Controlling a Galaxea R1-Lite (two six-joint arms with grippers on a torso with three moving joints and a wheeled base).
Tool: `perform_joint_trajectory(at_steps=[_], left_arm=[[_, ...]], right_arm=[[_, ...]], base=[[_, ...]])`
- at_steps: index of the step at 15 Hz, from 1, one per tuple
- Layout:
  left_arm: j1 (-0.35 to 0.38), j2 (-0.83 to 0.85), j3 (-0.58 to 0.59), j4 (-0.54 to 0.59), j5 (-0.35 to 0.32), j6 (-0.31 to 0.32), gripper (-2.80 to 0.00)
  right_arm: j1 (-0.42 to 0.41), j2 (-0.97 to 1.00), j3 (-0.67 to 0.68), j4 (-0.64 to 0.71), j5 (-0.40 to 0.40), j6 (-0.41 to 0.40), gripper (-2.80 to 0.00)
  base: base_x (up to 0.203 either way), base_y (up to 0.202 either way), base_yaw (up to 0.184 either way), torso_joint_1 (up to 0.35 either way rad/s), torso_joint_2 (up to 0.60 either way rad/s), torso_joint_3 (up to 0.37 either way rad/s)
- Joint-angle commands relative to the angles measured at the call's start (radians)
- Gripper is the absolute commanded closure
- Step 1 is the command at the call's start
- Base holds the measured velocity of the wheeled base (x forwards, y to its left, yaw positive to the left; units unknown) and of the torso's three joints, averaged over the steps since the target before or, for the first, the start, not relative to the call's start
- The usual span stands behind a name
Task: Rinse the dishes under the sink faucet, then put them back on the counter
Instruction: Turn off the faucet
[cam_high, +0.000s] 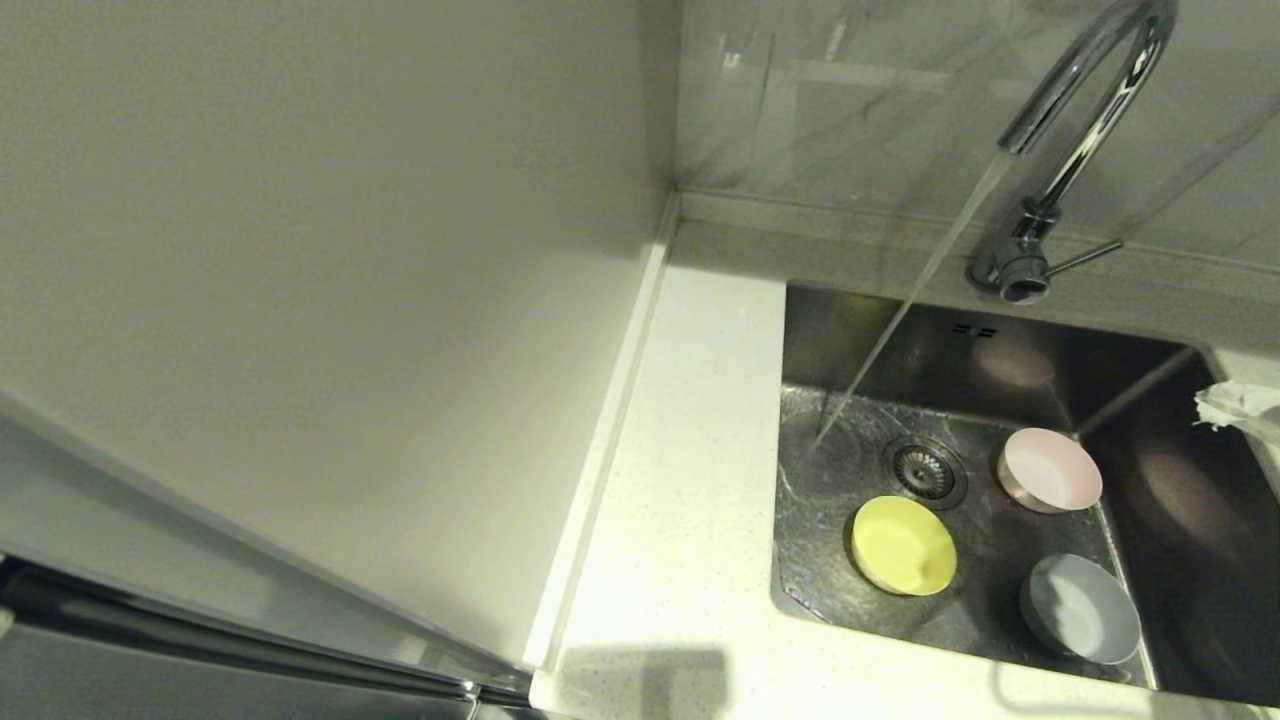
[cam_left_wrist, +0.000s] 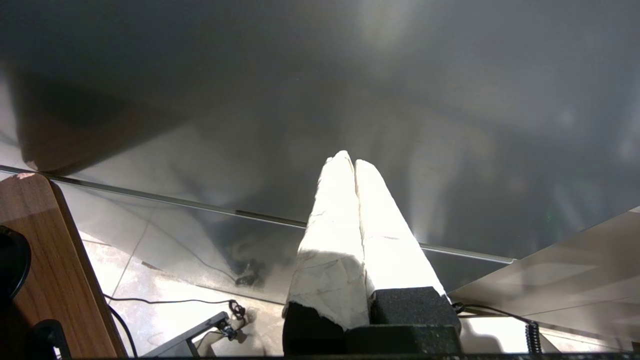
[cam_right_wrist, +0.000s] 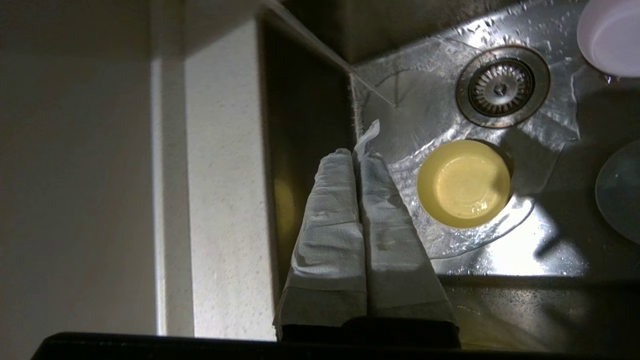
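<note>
Water ran from the sink faucet (cam_high: 1085, 120) in a slanted stream and struck the floor of the sink (cam_high: 850, 590) just to the left of the drain (cam_high: 925, 470), in the middle right of the head view. All three dishes sat in the basin: the yellow bowl (cam_high: 903, 546) below the drain, the pink bowl (cam_high: 1050, 469) to its right, and the grey bowl (cam_high: 1082, 608) in the lower right. None was under the stream and none stood on the table (cam_high: 680, 480), so we judged that the tap was on but the rinsing and the putting back were all still to do.

The right tool (cam_right_wrist: 360, 152), its fingers wrapped in pale covering and pressed together on nothing, hung over the sink's right edge, well away from the yellow bowl. The left tool (cam_left_wrist: 348, 162), likewise pressed together and empty, was parked away from the sink, facing a dark glossy panel (cam_left_wrist: 320, 75).

In the head view only a white scrap at the right edge hinted at the right arm; the left arm did not show at all. The grey bowl was cut off in the right wrist view. We could not tell whether any bowl held water or was already wet.
</note>
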Motion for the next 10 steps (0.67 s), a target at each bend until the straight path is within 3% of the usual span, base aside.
perform_joint_trajectory(at_steps=[1, 6, 8, 10], left_arm=[[0.000, 0.000, 0.003, 0.000, 0.000, 0.000, 0.00], [0.000, 0.000, 0.003, 0.000, 0.000, 0.000, 0.00], [0.000, 0.000, 0.003, 0.000, 0.000, 0.000, 0.00], [0.000, 0.000, 0.003, 0.000, 0.000, 0.000, 0.00]], right_arm=[[-0.031, 0.163, -0.007, -0.038, 0.002, 0.020, 0.00], [-0.088, 0.317, -0.027, -0.283, -0.005, 0.023, 0.00], [-0.111, 0.343, -0.077, -0.309, -0.010, 0.021, 0.00], [-0.115, 0.370, -0.117, -0.314, -0.062, 0.016, 0.00]], base=[[0.000, 0.000, 0.000, 0.000, 0.00, 0.000], [0.000, 0.000, 0.000, 0.000, 0.00, 0.000], [0.000, 0.000, 0.000, 0.000, 0.00, 0.000], [0.000, 0.000, 0.000, 0.000, 0.00, 0.000]])
